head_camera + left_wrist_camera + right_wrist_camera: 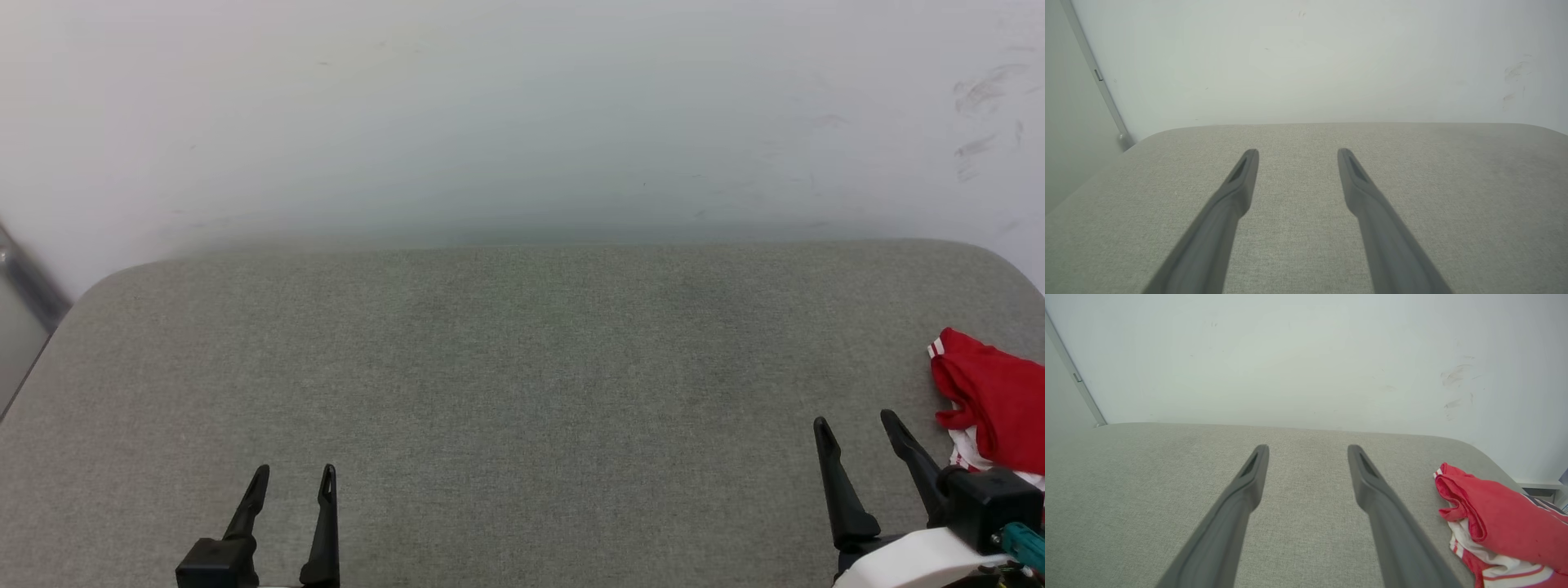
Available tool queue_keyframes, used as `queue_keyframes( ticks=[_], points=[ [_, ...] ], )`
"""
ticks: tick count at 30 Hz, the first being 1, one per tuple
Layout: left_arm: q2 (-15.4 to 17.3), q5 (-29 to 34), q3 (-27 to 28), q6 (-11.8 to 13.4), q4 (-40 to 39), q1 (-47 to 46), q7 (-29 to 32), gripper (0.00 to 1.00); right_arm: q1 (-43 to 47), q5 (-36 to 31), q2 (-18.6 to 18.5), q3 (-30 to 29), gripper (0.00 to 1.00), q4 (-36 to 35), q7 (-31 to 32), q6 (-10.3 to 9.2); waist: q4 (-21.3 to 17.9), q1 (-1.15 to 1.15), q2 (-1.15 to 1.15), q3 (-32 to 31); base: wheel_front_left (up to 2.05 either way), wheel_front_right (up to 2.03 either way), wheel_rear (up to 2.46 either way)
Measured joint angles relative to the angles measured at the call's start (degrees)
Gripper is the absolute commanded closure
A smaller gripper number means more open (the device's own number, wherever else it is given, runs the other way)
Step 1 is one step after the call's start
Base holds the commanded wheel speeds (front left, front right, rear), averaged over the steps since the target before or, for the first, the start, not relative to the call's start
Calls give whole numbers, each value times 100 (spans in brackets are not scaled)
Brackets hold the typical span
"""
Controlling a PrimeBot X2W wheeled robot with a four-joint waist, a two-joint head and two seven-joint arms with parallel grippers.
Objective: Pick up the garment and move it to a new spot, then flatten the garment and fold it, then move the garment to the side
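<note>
The red jersey shirt [992, 408] lies crumpled at the right edge of the grey fabric surface [522, 392], at about 4 o'clock in the head view. Its red body is bunched over white cloth with red-and-white striped trim, and part of it runs out of the picture. No printed lettering can be made out in the folds.

The right gripper [854, 418] sits at 5 o'clock in the head view. Its two dark fingers stand wide apart with nothing between them and point toward 12 o'clock. The shirt is just beside it, at its 3 o'clock, and not touching the fingers. In the right wrist view the shirt shows at 4 o'clock, off the outer side of the right-hand finger.

The left gripper [295, 469] is at 7 o'clock in the head view, well apart from the shirt. Its fingers are likewise spread and empty above bare fabric.

A pale wall [522, 122] rises behind the surface, with dark scuff marks [988, 114] at 2 o'clock.
</note>
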Motion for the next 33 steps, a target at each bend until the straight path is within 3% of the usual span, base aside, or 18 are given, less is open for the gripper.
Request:
queue_keyframes(
  ticks=[9, 10, 14, 33],
  points=[
    [-58, 103, 60, -68, 12, -7, 0, 0, -1, 36, 0, -10, 0, 41, -8, 0, 11, 0, 0, -5, 0, 0, 0],
    [-64, 104, 66, -89, 12, -7, 0, 100, -1, 42, 0, -15, 100, 55, -8, 0, 10, 0, 0, -7, 0, 0, 0],
    [-160, -4, 3, -97, 288, 120, 43, 100, 70, 132, 0, 5, 100, 368, -7, 1, 9, 0, 0, -2, 0, 0, 0],
    [-376, -1863, 377, -431, 501, -163, 534, 100, -185, 2259, -19, -24, 100, 876, -5, 0, -9, 1, 0, 77, 0, 0, 0]
  ],
)
